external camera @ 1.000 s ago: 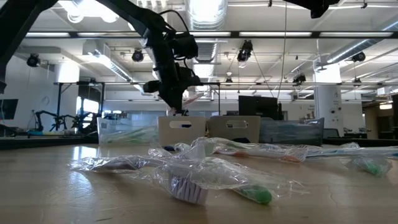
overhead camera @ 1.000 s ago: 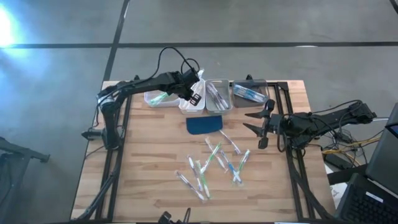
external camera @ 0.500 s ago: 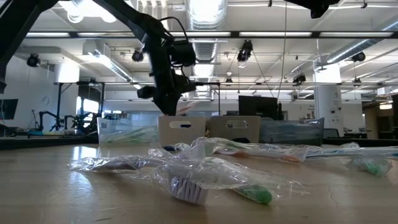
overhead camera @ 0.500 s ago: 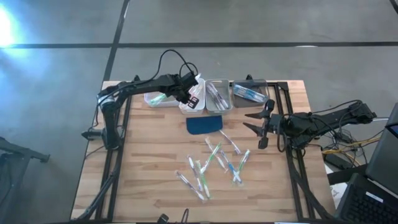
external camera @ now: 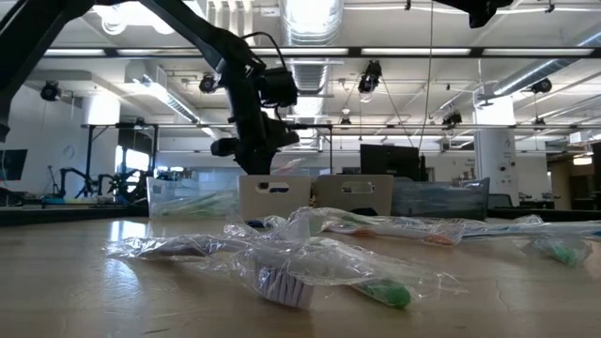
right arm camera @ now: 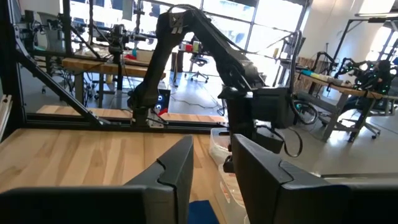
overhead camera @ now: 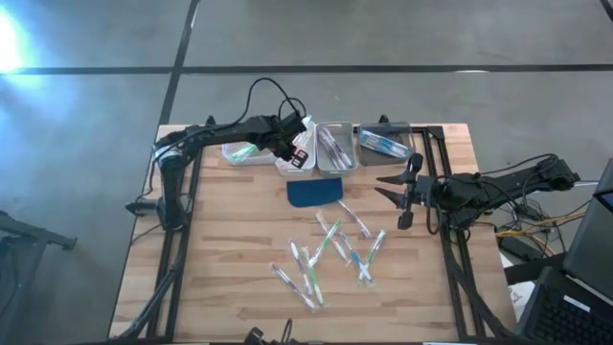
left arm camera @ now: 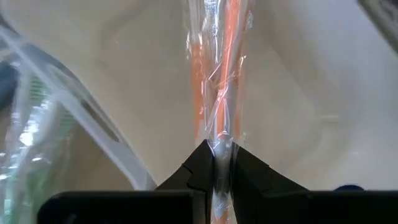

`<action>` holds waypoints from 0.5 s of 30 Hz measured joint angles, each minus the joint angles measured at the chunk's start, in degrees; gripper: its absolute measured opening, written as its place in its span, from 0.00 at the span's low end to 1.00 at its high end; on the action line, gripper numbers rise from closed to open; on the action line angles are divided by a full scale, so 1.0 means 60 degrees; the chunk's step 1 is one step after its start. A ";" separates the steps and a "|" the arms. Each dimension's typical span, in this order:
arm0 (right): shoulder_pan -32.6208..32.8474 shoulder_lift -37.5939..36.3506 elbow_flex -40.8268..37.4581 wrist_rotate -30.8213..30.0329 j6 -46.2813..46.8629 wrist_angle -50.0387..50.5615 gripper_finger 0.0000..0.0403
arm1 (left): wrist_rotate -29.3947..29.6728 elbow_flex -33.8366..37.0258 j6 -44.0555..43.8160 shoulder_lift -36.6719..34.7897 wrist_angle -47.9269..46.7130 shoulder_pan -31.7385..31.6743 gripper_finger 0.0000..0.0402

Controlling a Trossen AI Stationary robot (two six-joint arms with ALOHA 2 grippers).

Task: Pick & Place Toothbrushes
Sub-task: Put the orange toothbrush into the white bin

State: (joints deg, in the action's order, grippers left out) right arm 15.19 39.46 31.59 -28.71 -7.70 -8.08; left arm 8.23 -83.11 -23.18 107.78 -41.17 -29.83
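Pale butcher-block planks make up the table (overhead camera: 230, 240), and at its twelve o'clock edge stands a row of small bins, a clear one (overhead camera: 244, 153) at eleven, a white one (overhead camera: 299, 161) beside it, then two more (overhead camera: 336, 149) toward one o'clock. A dark blue pad (overhead camera: 315, 191) lies just below them, and loose toothbrushes (overhead camera: 330, 251) in crinkly clear wrappers are scattered toward five and six o'clock of the table's middle. The left gripper (overhead camera: 285, 142) hangs over the white bin, its fingers pinched tight on an orange-handled toothbrush (left arm camera: 219, 74) that dangles in its wrapper with the bin's pale interior behind it. The right gripper (overhead camera: 400, 191) waits off at three o'clock, fingers (right arm camera: 177, 168) parted with a clear gap between them and nothing in them. The step in hand looks like dropping this brush into a bin. To do it well, I would lower until the hanging end is inside the walls before letting go, since the slick wrapper could catch on a rim or cling to a finger, and open fully so the film slides free.
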 joint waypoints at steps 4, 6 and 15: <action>0.0000 0.0000 0.0000 0.0000 0.0000 0.0044 0.25 | -0.0144 0.0000 -0.0001 0.0302 -0.0053 -0.0085 0.09; 0.0002 0.0000 0.0000 0.0000 0.0000 0.0068 0.25 | -0.0147 0.0000 -0.0003 0.0441 -0.0044 -0.0132 0.09; -0.0002 0.0000 0.0000 0.0000 -0.0051 0.0085 0.29 | -0.0197 -0.0033 0.0088 0.0945 -0.0029 -0.0137 0.09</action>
State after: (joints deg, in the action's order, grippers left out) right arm 15.18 39.46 31.59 -28.71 -8.01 -7.57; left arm 7.05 -83.31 -22.65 113.45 -41.34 -30.65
